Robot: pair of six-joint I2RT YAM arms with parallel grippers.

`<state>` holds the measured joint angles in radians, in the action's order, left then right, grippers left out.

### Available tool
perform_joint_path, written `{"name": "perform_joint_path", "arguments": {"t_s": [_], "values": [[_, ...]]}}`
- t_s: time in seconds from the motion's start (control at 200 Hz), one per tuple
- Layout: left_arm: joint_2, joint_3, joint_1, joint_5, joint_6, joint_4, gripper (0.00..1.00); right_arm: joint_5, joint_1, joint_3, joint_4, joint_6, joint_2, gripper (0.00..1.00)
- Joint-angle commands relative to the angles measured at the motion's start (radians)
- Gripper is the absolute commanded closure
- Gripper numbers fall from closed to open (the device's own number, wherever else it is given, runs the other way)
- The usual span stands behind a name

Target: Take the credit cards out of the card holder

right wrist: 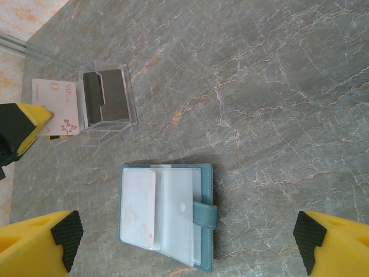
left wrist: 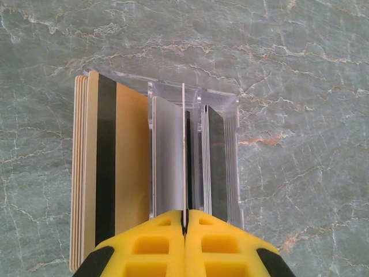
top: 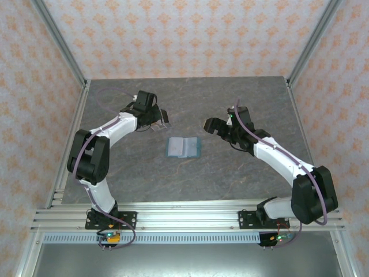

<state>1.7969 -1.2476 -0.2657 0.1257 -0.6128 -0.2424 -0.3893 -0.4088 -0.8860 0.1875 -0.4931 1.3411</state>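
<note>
My yellow gripper pinches a thin pale card edge-on at the clear plastic rack on the grey marbled bench.

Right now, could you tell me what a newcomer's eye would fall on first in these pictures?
The open blue-grey card holder lies mid-table. Behind it on the left, the left gripper is shut on a pale pink card at a clear stand holding more cards; the right gripper hangs open on the right.

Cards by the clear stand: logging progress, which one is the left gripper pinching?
The pale pink VIP card with a flower print, pinched by the left gripper; the black card sits free in the clear stand.
</note>
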Motion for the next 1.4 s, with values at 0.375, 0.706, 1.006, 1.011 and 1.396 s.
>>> {"name": "perform_joint_path", "arguments": {"t_s": [0.375,0.706,1.006,1.011,1.396], "values": [[0.044,-0.038,0.008,-0.021,-0.005,0.02,0.93,-0.001,0.002,0.002,0.01,-0.007,0.014,0.04],[-0.077,-0.055,0.009,-0.007,-0.008,-0.07,0.67,-0.077,0.002,-0.024,0.011,0.042,0.022,0.09],[-0.307,0.042,0.016,-0.069,-0.039,-0.25,0.44,0.018,-0.118,-0.117,0.126,0.064,0.09,0.16],[-0.312,0.045,0.016,-0.071,-0.04,-0.252,0.43,0.023,-0.125,-0.119,0.129,0.064,0.092,0.16],[-0.628,0.325,0.041,-0.11,-0.068,-0.378,0.16,0.188,-0.362,-0.316,0.28,-0.045,0.351,0.33]]}}
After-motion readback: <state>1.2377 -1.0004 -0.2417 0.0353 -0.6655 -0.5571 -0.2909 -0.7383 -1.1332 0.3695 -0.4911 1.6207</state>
